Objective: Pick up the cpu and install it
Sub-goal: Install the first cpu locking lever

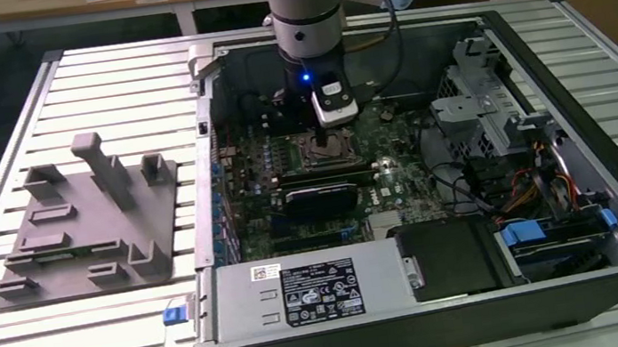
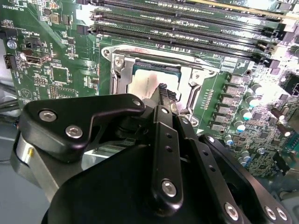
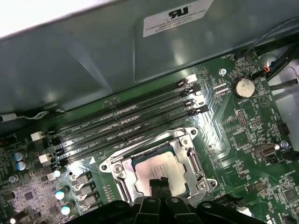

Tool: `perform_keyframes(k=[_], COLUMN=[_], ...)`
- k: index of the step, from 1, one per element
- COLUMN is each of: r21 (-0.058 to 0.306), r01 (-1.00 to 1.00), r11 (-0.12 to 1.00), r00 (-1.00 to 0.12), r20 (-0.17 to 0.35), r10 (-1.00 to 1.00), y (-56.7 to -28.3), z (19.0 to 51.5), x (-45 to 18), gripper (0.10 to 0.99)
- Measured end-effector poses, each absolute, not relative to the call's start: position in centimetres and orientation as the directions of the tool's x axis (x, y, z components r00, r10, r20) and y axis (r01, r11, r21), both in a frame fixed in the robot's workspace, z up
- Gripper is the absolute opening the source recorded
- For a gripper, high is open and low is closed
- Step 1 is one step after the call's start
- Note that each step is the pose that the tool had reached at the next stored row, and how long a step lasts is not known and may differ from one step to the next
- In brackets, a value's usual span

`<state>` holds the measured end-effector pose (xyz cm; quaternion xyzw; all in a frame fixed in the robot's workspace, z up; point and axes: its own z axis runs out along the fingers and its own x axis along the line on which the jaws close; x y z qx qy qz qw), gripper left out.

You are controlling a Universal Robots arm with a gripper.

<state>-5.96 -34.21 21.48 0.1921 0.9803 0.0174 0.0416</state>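
The cpu point(image 3: 163, 164) is a silvery square plate lying flat inside the open metal socket frame point(image 3: 117, 169) on the green motherboard. The second wrist view shows the cpu point(image 2: 141, 86) with some smeared paste on its top. My gripper point(image 3: 160, 183) hangs directly over the chip, its two thin black fingers pressed together and their tips at or just above the plate. Nothing shows between them. In the exterior view the gripper point(image 1: 332, 137) reaches down into the open computer case over the socket point(image 1: 330, 147).
Several memory slots point(image 3: 126, 125) run right beside the socket, and beyond them rises the case wall point(image 3: 93, 56). A coin battery point(image 3: 242, 87) sits on the board. The power supply point(image 1: 301, 293), drive cage point(image 1: 495, 113) and cables point(image 1: 533, 189) crowd the case. A grey fixture point(image 1: 83, 226) lies on the slatted table.
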Motion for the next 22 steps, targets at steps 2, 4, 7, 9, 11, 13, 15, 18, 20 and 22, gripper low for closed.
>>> perform_keyframes(k=[2,4,7,9,11,13,15,18,20,22], r21=[0.05,0.05,0.05,0.05,0.05,0.05,0.05,0.05,0.05,0.05], r01=[0.375,0.375,0.375,0.375,0.375,0.375,0.375,0.375,0.375,0.375], r11=[0.926,0.926,0.926,0.926,0.926,0.926,0.926,0.926,0.926,0.926], r00=[-0.923,-0.923,-0.923,-0.923,-0.923,-0.923,-0.923,-0.923,-0.923,-0.923], r20=[-0.075,-0.075,-0.075,-0.075,-0.075,-0.075,-0.075,-0.075,-0.075,-0.075], r10=[0.378,0.378,0.378,0.378,0.378,0.378,0.378,0.378,0.378,0.378], y=[-34.21,-34.21,-34.21,-34.2,-34.21,-34.21,-34.21,-34.21,-34.21,-34.21], z=[21.48,21.55,21.74,21.76,21.77,21.78,21.79,21.79,21.79,21.78], x=[-5.95,-5.95,-5.95,-5.95,-5.95,-5.95,-5.93,-5.76,-5.61,-5.53], gripper=[0.106,0.106,0.106,0.106,0.106,0.106,0.106,0.106,0.106,0.106])
